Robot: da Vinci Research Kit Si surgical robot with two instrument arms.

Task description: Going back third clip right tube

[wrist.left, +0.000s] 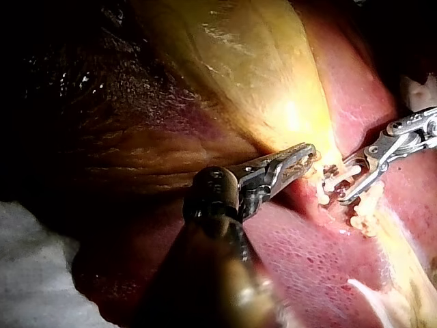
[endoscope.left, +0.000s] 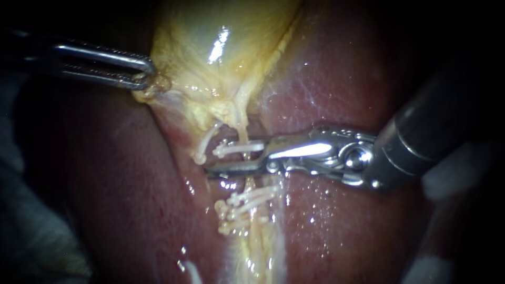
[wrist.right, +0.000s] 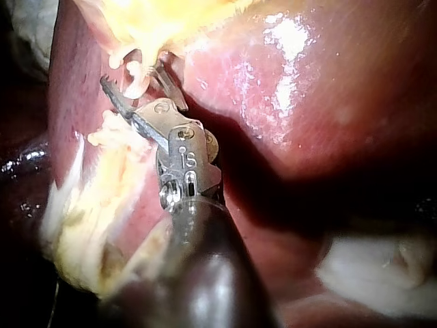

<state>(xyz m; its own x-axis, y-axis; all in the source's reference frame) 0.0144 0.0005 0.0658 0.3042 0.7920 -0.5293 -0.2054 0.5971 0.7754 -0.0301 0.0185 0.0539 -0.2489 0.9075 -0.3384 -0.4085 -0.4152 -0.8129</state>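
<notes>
The right tube runs toward you from the gallbladder, mid-scene. The third clip sits across it, just beyond the two nearer clips. So the clipping looks done, and what's left is the retreat. Your right instrument hasn't cleared yet. Its jaws stand apart with a plain gap and straddle the tube. The clip lies between them against the farther jaw, and as far as I can tell they don't grip it. I'd call this the very start of the withdrawal. Draw back to the right along the shaft so the near jaw doesn't snag the clip. Far left, your left instrument has its jaws closed on the gallbladder's edge, holding it off the liver.
</notes>
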